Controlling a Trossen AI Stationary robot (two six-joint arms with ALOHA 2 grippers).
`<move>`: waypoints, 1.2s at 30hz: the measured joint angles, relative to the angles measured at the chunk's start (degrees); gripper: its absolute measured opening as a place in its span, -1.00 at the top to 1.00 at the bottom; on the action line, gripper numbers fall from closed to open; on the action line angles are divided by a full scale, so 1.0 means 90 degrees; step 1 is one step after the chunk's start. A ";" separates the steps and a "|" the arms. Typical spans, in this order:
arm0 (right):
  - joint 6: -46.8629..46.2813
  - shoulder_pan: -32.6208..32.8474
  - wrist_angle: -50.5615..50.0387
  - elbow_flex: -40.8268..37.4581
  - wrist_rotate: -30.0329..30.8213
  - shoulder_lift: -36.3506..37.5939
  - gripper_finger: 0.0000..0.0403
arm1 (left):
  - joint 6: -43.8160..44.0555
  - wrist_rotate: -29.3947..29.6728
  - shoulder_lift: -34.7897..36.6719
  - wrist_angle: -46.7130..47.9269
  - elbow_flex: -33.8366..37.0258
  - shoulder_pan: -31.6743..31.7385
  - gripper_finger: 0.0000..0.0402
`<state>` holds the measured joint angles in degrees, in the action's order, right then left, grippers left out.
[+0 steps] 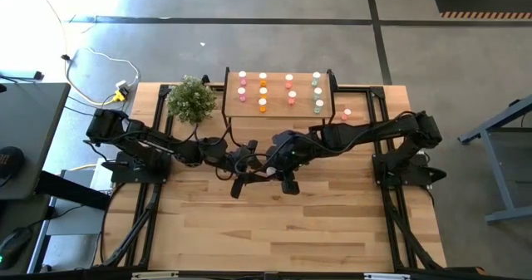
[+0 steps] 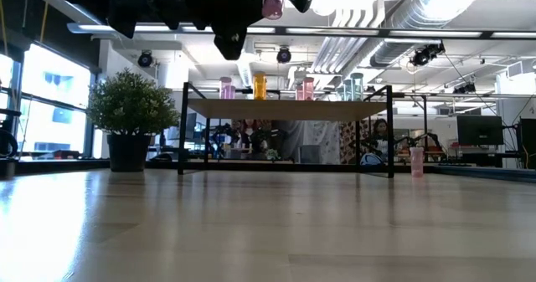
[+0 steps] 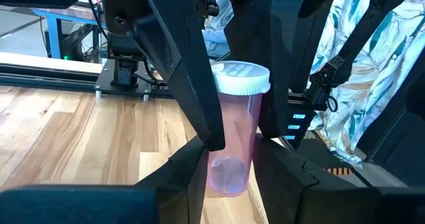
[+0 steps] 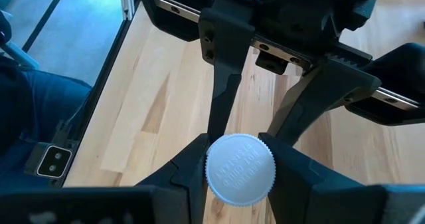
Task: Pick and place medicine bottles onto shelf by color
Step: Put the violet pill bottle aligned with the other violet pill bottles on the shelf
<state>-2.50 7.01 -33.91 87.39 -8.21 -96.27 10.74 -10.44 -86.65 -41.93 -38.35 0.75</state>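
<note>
- The left gripper [image 1: 249,165] and right gripper [image 1: 272,170] met above the table's [image 1: 332,230] middle, both clamped on one pink bottle [image 3: 234,132] with a white cap [image 4: 240,169].
- The shelf [image 1: 283,105] stood at the far edge, carrying sorted bottles [image 1: 263,93].
- One pink bottle [image 1: 347,112] stood beside the shelf.

Potted plant [image 1: 192,99], perhaps a yellow plug [image 1: 121,90] nearby

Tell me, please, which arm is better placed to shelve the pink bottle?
Left, probably: the left gripper and right gripper both clasp the pink bottle, and the pink column on the shelf stands on the left arm's side.
</note>
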 joint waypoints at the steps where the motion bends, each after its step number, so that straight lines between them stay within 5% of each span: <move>1: 0.0000 0.0000 0.0000 0.0000 -0.0002 0.0000 0.42 | 0.0000 0.0000 0.0000 0.0000 0.0000 0.0000 0.49; 18: 0.0024 0.0000 0.0003 0.0000 0.0033 0.0000 0.41 | -0.0051 0.0005 0.0000 0.0002 0.0000 0.0000 0.49; 31: -0.0156 0.0005 0.0119 0.0000 0.0230 0.0000 -0.09 | -0.0167 0.0042 0.0000 0.0017 0.0000 0.0005 0.49; 36: -0.0343 -0.0110 0.0067 0.0024 0.0286 0.0044 -0.13 | -0.0221 0.0006 0.0010 -0.0013 0.0000 0.0000 0.49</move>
<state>-5.59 6.02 -33.31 87.61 -5.63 -95.87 8.75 -10.38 -86.56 -42.05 -38.35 0.75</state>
